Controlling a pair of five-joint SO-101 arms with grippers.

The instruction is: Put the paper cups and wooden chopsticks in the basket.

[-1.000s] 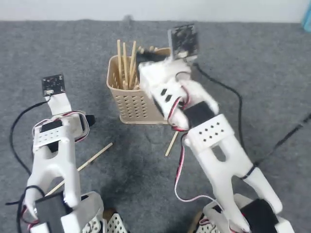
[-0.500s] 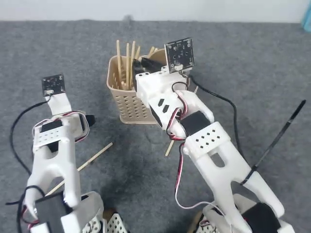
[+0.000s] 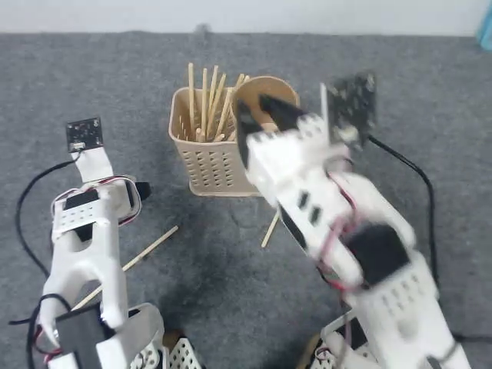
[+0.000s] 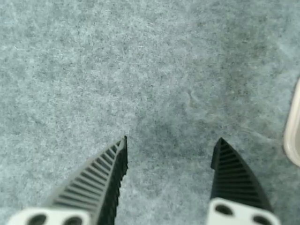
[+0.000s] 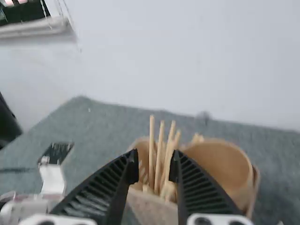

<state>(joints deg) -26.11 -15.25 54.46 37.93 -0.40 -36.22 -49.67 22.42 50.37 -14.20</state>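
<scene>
The beige perforated basket (image 3: 217, 163) stands at the back middle of the grey mat. Several wooden chopsticks (image 3: 207, 100) stand upright in it, and a brown paper cup (image 3: 269, 91) sits in its right part. My right gripper (image 3: 263, 114) hovers above and just in front of the cup, open and holding nothing; its wrist view looks past the fingertips at the chopsticks (image 5: 160, 136) and the cup (image 5: 220, 164). One loose chopstick (image 3: 142, 254) lies by the left arm, another (image 3: 270, 228) in front of the basket. My left gripper (image 4: 171, 140) is open over bare mat.
The basket's edge (image 4: 294, 136) shows beside the left gripper. A black cable (image 3: 419, 184) runs along the mat on the right. A pale wall (image 5: 187, 56) rises behind the mat's far edge.
The right arm has lifted and drawn back from the basket, uncovering the paper cup inside it. The left arm has stayed still.
</scene>
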